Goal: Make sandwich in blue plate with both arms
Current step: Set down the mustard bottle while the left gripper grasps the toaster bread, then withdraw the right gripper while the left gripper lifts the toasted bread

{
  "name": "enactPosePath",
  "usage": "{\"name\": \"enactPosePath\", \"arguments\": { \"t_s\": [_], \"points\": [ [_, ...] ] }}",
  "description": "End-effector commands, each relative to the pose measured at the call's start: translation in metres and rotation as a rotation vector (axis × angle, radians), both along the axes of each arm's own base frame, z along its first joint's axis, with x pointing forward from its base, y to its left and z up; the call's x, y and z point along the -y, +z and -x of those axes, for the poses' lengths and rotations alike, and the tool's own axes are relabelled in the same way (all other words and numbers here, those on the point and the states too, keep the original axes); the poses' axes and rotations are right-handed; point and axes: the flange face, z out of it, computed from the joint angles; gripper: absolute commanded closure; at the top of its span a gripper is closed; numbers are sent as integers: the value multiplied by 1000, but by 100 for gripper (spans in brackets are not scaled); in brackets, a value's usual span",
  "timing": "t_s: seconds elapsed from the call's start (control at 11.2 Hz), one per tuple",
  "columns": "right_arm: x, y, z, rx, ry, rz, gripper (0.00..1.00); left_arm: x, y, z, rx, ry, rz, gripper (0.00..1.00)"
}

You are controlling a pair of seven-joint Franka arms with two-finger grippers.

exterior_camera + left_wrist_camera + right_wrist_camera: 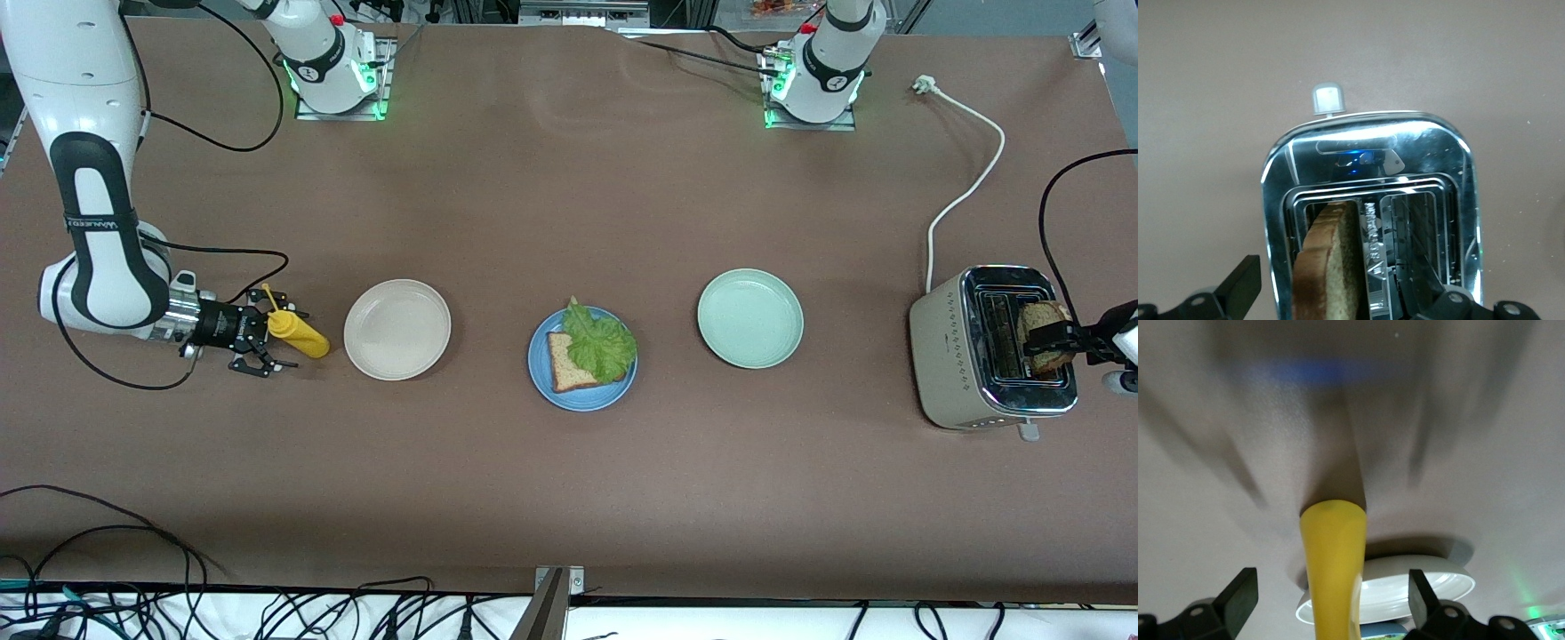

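Observation:
The blue plate (pixel 540 378) sits mid-table with one bread slice (pixel 567 373) on it and a lettuce leaf (pixel 605 342) laid over that slice. A second bread slice (pixel 1045 320) (pixel 1328 267) stands in a slot of the toaster (pixel 947 356) (pixel 1365 133). My left gripper (pixel 1049 342) (pixel 1341 293) is open astride that slice, one finger (pixel 1241 283) outside the toaster wall. My right gripper (pixel 283 338) (pixel 1331 603) is open at the right arm's end of the table. A yellow squeeze bottle (pixel 298 333) (pixel 1333 567) lies between its spread fingers with gaps on both sides.
A beige plate (pixel 397 329) (pixel 1418 587) lies beside the bottle, toward the blue plate. A pale green plate (pixel 749 318) lies between the blue plate and the toaster. The toaster's white cord (pixel 969 178) runs toward the left arm's base. Black cables trail along the front edge.

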Motion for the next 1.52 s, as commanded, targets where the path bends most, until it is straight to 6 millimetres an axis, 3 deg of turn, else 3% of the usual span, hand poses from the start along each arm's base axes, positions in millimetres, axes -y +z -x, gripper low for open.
{"name": "enactPosePath", "arguments": {
  "t_s": [0.0,0.18,0.27,0.45,0.72,0.99,1.16,1.43],
  "points": [
    [24,17,0,16,-28,32,0,-15,-4,7,-8,-14,27,0],
    [38,26,0,28,-48,44,0,-16,-9,14,-52,-7,47,1],
    [49,34,1,38,-64,49,0,-17,-10,15,-60,-6,50,12],
    [74,48,4,56,-99,60,0,-19,-11,17,-63,-82,54,51],
    [104,90,7,113,-141,75,0,-24,-13,19,-70,-94,54,100],
    [123,156,9,215,-168,81,0,-26,-12,20,-75,-92,54,100],
    [128,198,14,252,-86,164,0,-25,-9,19,-71,-91,50,100],
    [102,252,16,301,107,293,0,-19,7,12,-52,-105,32,100]
  ]
}}
